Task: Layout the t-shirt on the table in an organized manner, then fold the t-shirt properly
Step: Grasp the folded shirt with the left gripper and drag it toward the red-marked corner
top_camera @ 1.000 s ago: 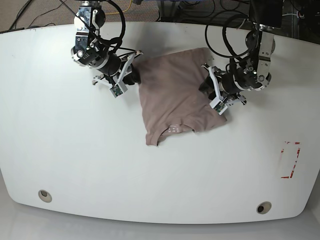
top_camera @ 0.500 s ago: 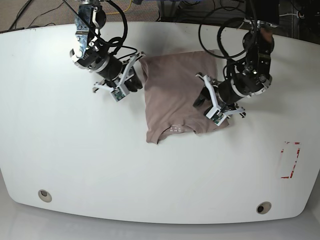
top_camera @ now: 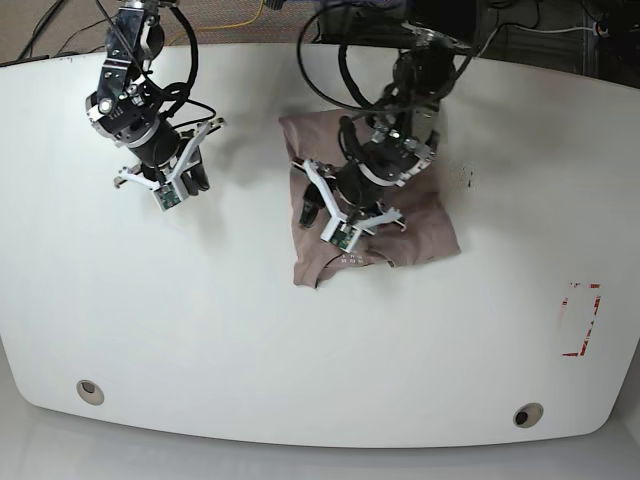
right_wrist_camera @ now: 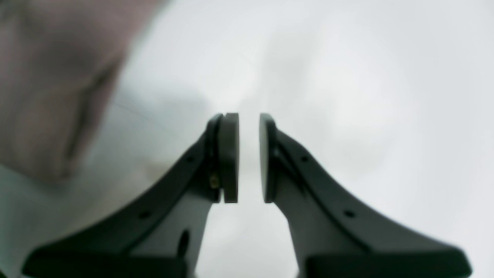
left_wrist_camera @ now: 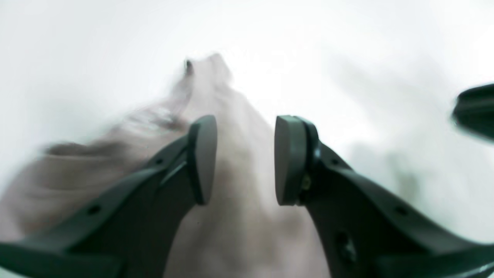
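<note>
Nearest the base camera: bare table (top_camera: 300,380), two grommets (top_camera: 90,390) at the front edge, red tape outline (top_camera: 580,320) on the camera's right.

Mid-table: the t-shirt (top_camera: 420,225) lies folded into a rough block, collar end facing the camera. We now have the left gripper (top_camera: 335,215) over the shirt's middle-left. A second ago it sat at the shirt's camera-right edge, so it has swung across, but the cloth has stayed about where it was. Its jaws stand apart in the wrist view, left gripper (left_wrist_camera: 239,158) hovering over fabric with nothing pinched between the pads.

Farther back, camera-left: the right gripper (top_camera: 180,185) has let go of the shirt's edge and pulled well clear, over bare table. In its wrist view the right gripper (right_wrist_camera: 249,158) shows a narrow gap between the pads, nothing in it; the t-shirt (right_wrist_camera: 50,85) only shows at the frame's upper left.

Our read: a fold pass just finished and both arms released. The block is still lopsided, with the camera-right hem flaring, so it probably needs tidying or another fold.

Hard to tell:
- Both wrist views are heavily blurred, so seams and layers are unreadable.
- The left arm covers the shirt's centre in the base view, so the layer count under it is unknown.
- Sleeves are not visible.
</note>
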